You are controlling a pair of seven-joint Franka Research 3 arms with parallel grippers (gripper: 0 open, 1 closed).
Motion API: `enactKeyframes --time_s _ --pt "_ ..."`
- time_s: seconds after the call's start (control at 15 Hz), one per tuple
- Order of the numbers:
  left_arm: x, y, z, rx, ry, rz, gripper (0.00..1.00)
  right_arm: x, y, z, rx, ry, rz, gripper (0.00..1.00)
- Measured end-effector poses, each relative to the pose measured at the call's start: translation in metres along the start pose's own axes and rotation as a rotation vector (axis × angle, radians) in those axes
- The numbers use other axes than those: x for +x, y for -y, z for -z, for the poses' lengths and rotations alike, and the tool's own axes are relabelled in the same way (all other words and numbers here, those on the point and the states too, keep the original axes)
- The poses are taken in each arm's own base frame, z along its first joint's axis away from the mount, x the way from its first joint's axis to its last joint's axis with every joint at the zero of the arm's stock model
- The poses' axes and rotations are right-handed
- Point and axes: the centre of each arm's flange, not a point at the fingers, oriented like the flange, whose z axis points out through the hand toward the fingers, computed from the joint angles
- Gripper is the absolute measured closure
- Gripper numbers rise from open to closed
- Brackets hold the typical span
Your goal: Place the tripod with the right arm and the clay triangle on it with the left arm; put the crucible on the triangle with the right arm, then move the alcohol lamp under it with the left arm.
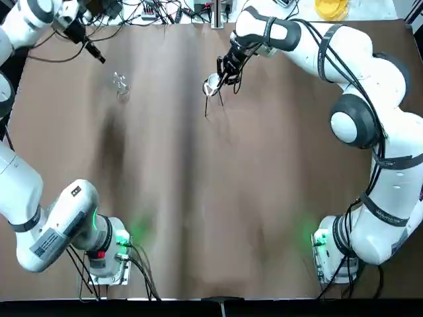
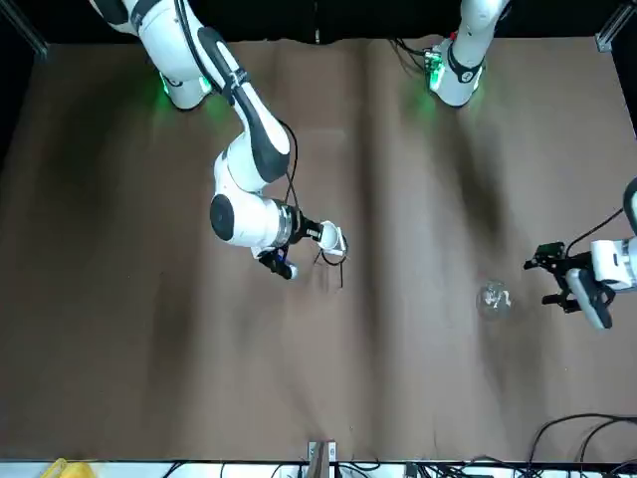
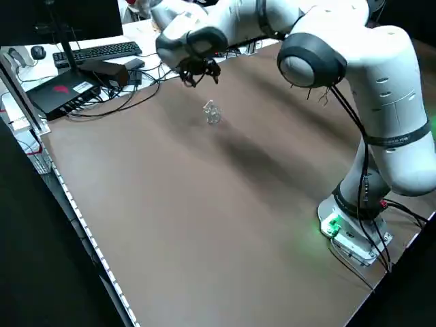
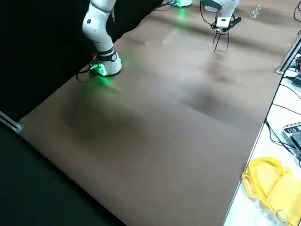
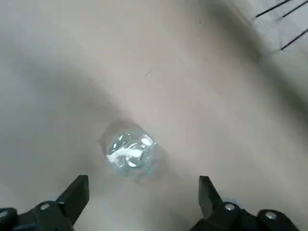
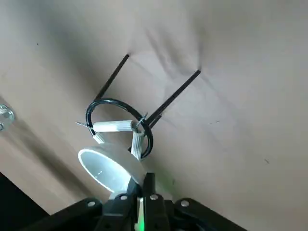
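The right end effector [image 6: 139, 190] is pinching the crucible [image 6: 108, 168] by its rim, tilted, just beside the clay triangle [image 6: 122, 132] sitting on the tripod [image 6: 120, 115]. Seating appears pending. The left end effector [image 5: 143, 192] is hovering spread over the alcohol lamp [image 5: 131, 151].

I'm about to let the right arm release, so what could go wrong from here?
Risks:
1. The right end effector pinches the small white crucible by its rim, tilted and off-centre beside the white clay triangle; released so, it may tip off.
2. The thin black wire tripod looks light; a nudge could topple it.
3. The clear glass alcohol lamp sits below the left end effector's open fingers; a poor grip could knock it.
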Motion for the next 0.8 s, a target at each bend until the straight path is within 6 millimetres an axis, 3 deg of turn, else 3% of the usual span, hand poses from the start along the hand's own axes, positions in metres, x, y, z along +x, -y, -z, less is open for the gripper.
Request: enactKeyframes --time_s 0.2,0.47,0.6,0.8 --pt "-0.036 0.027 -0.007 -0.047 -0.11 -0.084 0.0 0.001 0.002 -0.002 0.01 -0.017 0.001 0.94" --pt "-0.047 0.047 -0.023 -0.029 -0.224 -0.24 0.0 0.001 0.004 -0.011 0.023 -0.043 0.006 0.94" --pt "-0.077 0.069 -0.049 -0.039 -0.32 -0.33 0.0 -0.001 0.005 -0.017 0.018 -0.04 0.009 0.94" --pt "-0.131 0.093 -0.063 -0.026 -0.364 -0.314 0.0 -0.003 0.005 -0.019 0.016 -0.038 0.011 0.94"
